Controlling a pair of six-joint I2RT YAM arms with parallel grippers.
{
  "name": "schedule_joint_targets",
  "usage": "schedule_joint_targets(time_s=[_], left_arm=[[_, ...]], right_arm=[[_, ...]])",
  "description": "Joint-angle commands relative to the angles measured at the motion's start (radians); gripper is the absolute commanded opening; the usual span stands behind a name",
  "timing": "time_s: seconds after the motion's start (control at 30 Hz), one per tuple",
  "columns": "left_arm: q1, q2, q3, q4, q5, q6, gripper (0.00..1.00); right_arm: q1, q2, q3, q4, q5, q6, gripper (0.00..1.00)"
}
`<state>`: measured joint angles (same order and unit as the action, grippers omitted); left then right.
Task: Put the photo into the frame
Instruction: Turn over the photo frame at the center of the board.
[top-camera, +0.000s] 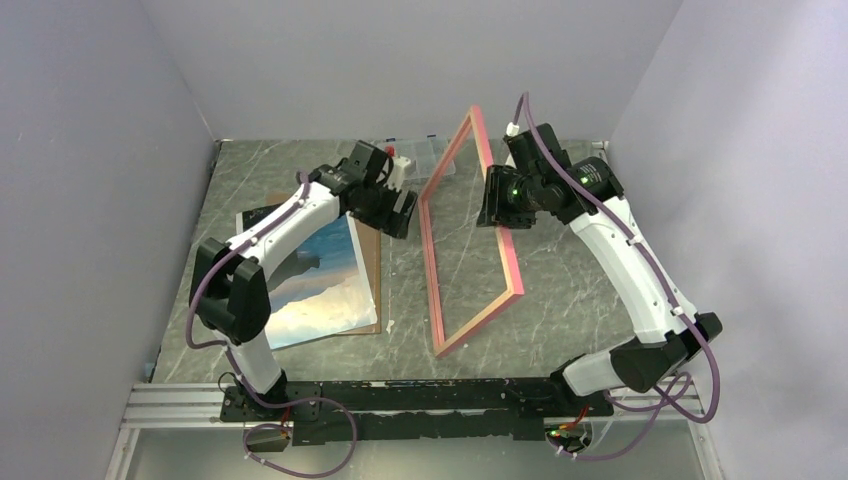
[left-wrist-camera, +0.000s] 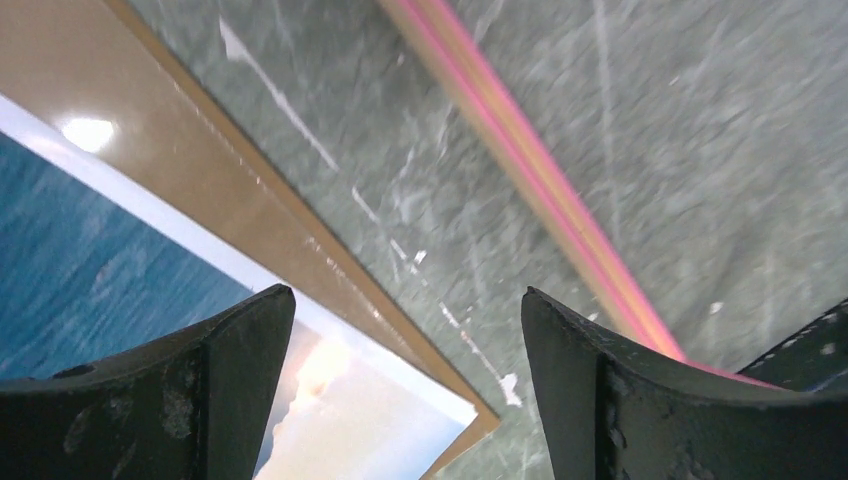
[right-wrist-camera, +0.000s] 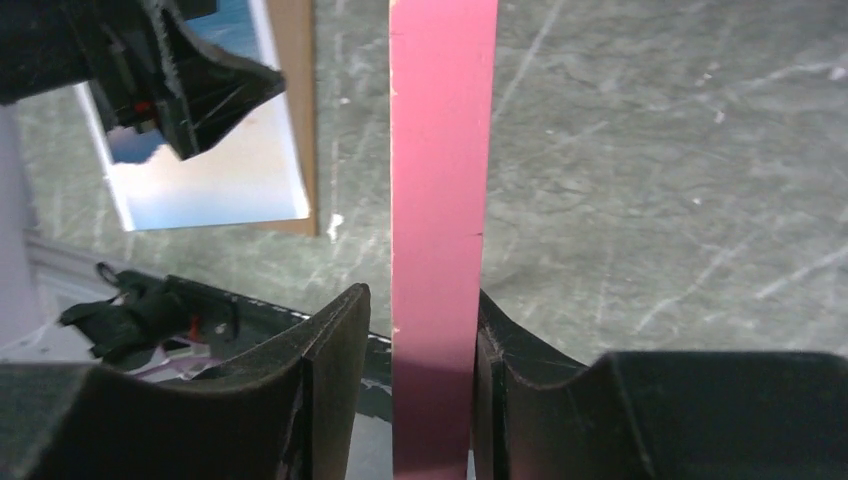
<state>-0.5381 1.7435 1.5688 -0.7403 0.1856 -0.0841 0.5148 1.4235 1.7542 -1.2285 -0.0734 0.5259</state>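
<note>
My right tool (right-wrist-camera: 422, 292) straddles the raised long side of the frame (right-wrist-camera: 443, 150). One pad touches the pink bar and the other sits just beside it with a sliver of gap, so I cannot tell whether it really grips. The frame stands tilted between the two arms, its left long side down on the surface (top-camera: 560, 290) and its right side lifted. My left tool (left-wrist-camera: 405, 292) hangs with its jaws wide and empty above the corner of the photo (top-camera: 325, 280). The photo lies flat, face up, on a brown backing board (top-camera: 370, 280), just left of the frame. A clear plastic box (top-camera: 432, 155) sits at the far edge, behind the frame.
</note>
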Motion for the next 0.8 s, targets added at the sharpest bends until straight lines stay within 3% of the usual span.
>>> schedule_joint_targets(time_s=[0.0, 0.27, 0.77], left_arm=[[-0.002, -0.023, -0.078, 0.039, -0.056, 0.039, 0.89], [-0.002, -0.048, -0.16, 0.028, -0.001, 0.046, 0.88], [0.004, -0.061, -0.243, 0.016, -0.005, 0.159, 0.87]], right_arm=[[-0.001, -0.047, -0.077, -0.041, 0.138, -0.021, 0.41], [-0.009, -0.14, -0.364, 0.07, 0.147, -0.009, 0.38], [-0.059, -0.141, -0.621, 0.229, 0.251, -0.065, 0.29]])
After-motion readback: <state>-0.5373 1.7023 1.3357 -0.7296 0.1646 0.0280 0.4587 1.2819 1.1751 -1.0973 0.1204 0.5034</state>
